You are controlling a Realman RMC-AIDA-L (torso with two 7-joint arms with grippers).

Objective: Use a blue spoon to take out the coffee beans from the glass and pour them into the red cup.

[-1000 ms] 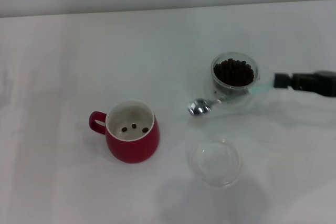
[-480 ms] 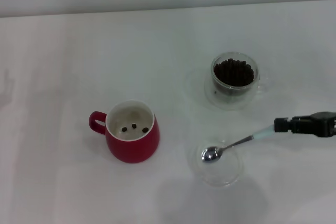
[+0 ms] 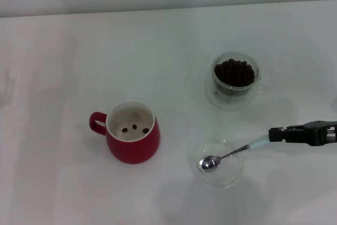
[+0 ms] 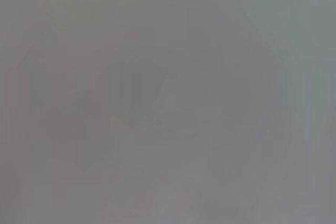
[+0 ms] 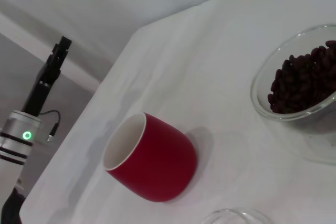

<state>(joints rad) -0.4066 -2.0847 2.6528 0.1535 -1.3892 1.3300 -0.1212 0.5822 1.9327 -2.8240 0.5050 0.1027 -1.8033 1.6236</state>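
At left-centre of the table (image 3: 63, 51) we see the red cup (image 3: 132, 139), three beans (image 3: 135, 128) inside. Right of it, a shallow dish (image 3: 231, 175) holds the spoon (image 3: 226, 156), bowl resting in it, empty. Behind the dish sits the glass (image 3: 234, 80), full of beans. At the right edge, the right gripper (image 3: 274, 134) is clamped on the spoon's handle. We cannot see the left gripper.

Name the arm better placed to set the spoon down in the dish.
Right. The right gripper already holds the blue spoon by its handle, bowl over the glass dish. The left gripper is parked off the table.
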